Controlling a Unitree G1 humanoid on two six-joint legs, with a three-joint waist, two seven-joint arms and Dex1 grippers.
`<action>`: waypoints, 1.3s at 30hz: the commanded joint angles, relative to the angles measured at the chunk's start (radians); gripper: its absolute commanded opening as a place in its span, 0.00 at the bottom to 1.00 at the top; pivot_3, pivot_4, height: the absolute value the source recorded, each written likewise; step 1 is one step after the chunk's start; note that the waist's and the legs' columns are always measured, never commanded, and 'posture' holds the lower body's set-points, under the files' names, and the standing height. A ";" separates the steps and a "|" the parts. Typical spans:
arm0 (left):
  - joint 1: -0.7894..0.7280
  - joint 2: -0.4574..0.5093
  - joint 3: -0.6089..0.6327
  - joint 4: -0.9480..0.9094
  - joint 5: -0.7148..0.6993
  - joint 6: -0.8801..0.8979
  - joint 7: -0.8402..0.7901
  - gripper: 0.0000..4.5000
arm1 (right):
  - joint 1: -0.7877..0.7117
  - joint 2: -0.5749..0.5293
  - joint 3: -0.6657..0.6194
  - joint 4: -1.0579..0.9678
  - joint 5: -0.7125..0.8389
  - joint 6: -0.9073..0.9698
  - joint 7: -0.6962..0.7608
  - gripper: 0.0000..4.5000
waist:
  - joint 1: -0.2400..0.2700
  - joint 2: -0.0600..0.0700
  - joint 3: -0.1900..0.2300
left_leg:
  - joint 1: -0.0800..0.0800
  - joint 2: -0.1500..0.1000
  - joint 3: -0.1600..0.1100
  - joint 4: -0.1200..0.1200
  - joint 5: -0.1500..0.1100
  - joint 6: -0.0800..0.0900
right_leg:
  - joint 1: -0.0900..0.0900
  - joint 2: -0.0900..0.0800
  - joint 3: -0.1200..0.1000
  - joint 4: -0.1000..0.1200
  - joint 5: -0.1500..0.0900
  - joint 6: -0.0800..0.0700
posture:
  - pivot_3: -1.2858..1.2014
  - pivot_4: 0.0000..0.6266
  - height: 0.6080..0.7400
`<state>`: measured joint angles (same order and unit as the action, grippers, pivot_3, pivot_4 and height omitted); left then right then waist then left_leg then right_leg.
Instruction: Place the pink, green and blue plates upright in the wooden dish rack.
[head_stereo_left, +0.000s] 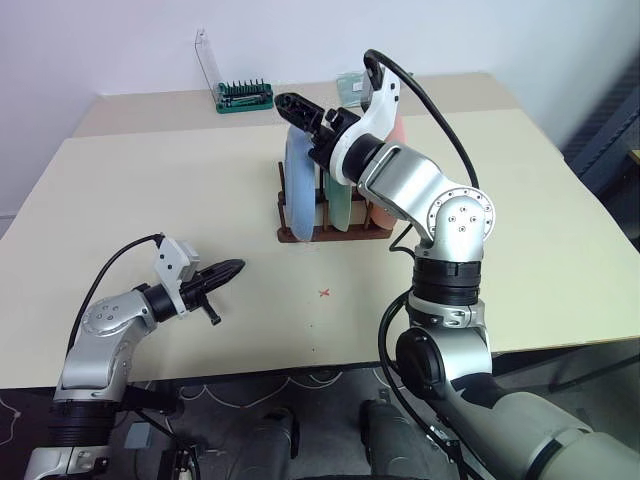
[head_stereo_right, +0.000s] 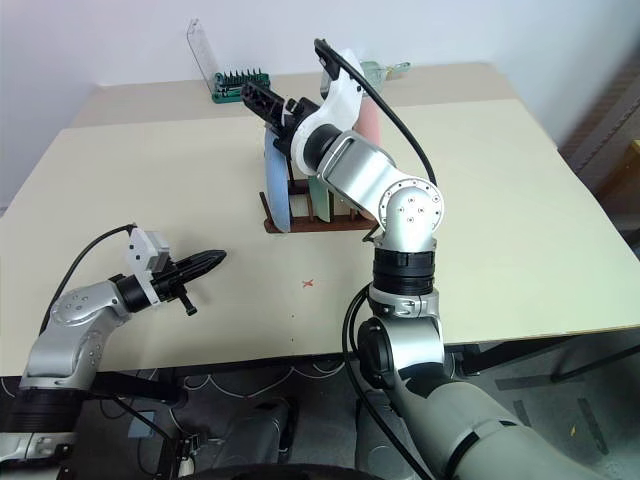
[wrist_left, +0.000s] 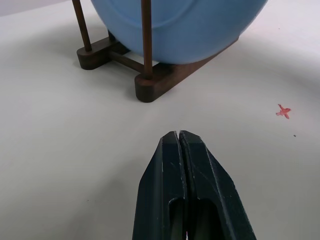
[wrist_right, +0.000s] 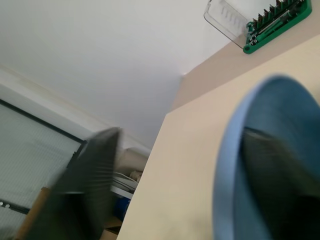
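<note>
Two silver metal arms here, round screw-studded joints, black collars between the segments. White wrist housings, black cables looping off each. The left gripper (head_stereo_left: 228, 268) and right gripper (head_stereo_left: 290, 104) both carry black tapered fingers (wrist_left: 186, 190), lightly scuffed.

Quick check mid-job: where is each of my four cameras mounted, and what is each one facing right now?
Left eye, head: down over beige table, both arms.
Right eye, head: same scene; right gripper above the round blue plate.
Left wrist: along shut left gripper toward dark brown wooden dish rack.
Right wrist: open fingers straddling the plate's rim.
Shared: blue plate, in all four.
</note>
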<state>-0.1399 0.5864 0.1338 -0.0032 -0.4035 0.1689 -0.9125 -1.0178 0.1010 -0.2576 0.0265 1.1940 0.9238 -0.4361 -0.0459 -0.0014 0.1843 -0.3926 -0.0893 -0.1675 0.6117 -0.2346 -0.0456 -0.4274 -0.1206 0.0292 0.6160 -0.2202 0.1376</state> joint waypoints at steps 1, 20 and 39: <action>-0.009 0.006 0.007 -0.036 -0.003 -0.006 0.001 0.00 | -0.038 -0.014 0.020 -0.034 -0.016 -0.017 0.058 0.99 | 0.000 0.000 0.000 | 0.000 0.000 0.000 0.000 0.000 0.000 | 0.000 0.000 0.000 0.000 0.000 0.000 | 0.52 0.24 1.00; -0.008 0.003 0.012 -0.071 -0.003 0.022 0.030 0.00 | -0.059 -0.386 0.116 -0.266 -0.263 -0.137 0.602 0.99 | 0.005 0.000 0.000 | -0.001 0.000 0.000 0.001 0.000 0.000 | 0.001 0.000 0.000 -0.002 0.000 0.000 | 0.52 0.24 1.00; -0.052 -0.020 0.019 0.097 0.076 -0.102 0.091 0.00 | 0.727 -0.875 -0.019 -0.234 -0.626 -0.461 1.152 0.99 | 0.029 -0.002 0.000 | 0.001 0.001 0.006 0.003 0.000 0.000 | 0.003 0.000 0.002 -0.004 0.000 0.000 | 0.52 0.24 1.00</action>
<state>-0.1801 0.5630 0.1347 0.0886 -0.3340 0.0963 -0.8238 -0.2824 -0.7816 -0.2731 -0.2130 0.5926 0.5067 0.7152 -0.0167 -0.0030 0.1843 -0.3914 -0.0879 -0.1619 0.6141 -0.2348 -0.0453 -0.4239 -0.1206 0.0311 0.6122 -0.2204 0.1380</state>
